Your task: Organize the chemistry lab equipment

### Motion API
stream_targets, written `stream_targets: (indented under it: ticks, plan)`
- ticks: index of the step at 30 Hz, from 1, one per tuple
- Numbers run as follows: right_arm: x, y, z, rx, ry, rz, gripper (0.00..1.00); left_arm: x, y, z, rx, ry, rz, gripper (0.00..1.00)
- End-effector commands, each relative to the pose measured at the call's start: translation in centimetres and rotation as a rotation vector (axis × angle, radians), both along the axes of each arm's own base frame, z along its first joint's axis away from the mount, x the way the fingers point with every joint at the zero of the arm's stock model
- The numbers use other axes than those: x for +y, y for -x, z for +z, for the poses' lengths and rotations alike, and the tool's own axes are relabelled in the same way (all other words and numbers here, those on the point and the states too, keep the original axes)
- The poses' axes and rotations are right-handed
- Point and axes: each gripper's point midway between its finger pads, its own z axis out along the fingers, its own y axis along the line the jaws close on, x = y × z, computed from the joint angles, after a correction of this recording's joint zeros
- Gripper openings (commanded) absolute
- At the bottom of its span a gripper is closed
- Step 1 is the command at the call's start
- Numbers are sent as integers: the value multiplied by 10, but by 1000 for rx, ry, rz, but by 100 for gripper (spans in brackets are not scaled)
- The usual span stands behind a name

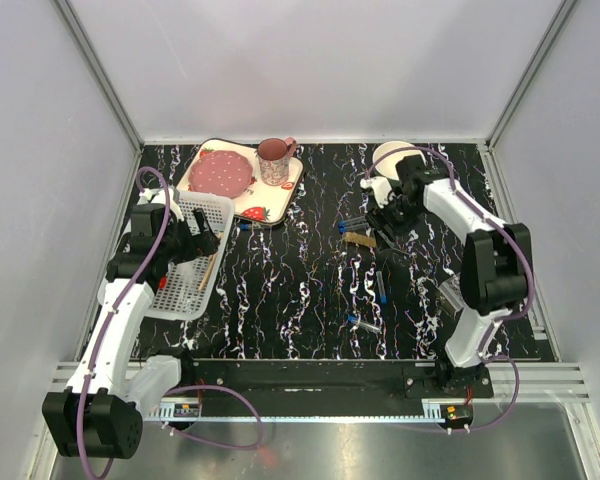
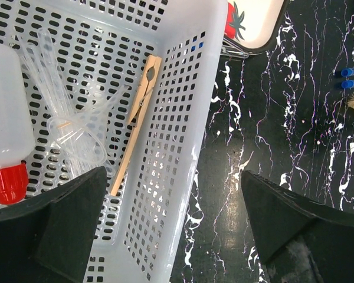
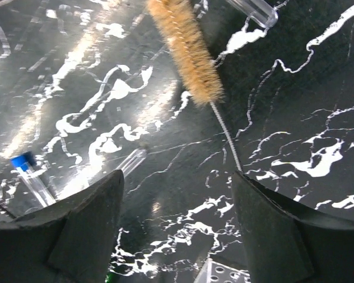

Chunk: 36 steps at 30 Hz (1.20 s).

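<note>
Left gripper (image 2: 177,236) spread astride the basket (image 2: 183,88) wall; right gripper (image 3: 176,230) spread above the brush (image 3: 186,47) stem, gripping nothing.

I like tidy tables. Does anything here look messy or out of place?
Yes. Blue-capped test tubes lie scattered flat on the table, and a bristle brush lies loose among them, not in the white basket with the squeeze bottle.

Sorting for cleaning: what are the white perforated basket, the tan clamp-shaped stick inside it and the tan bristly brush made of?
White perforated basket: likely moulded plastic, smooth slight sheen, uniform slots. Tan clamp-shaped stick: bare wood, matte, pale grain. Tan bristly brush: dense bristles, natural or synthetic unclear, on a twisted wire stem, apparently metal.
</note>
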Motion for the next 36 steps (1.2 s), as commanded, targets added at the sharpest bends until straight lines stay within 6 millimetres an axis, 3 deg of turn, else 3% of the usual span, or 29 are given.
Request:
stream_targets:
  ticks: [1,8,15,31,36]
  plan:
    - [-11,-19,-7,-14,145,-11,76,-3,-7,13,-73,6,-29,99]
    - [0,-20,-32,49,162,16,57,-4,-7,15,-77,9,-34,99]
    - [4,-22,-46,71,174,43,45,-5,-7,14,-74,11,-37,99]
    - [1,-30,-66,67,214,67,36,-6,-8,12,-67,13,-43,99]
    - [12,-18,-54,82,145,126,37,-6,-8,11,-64,13,-43,99]
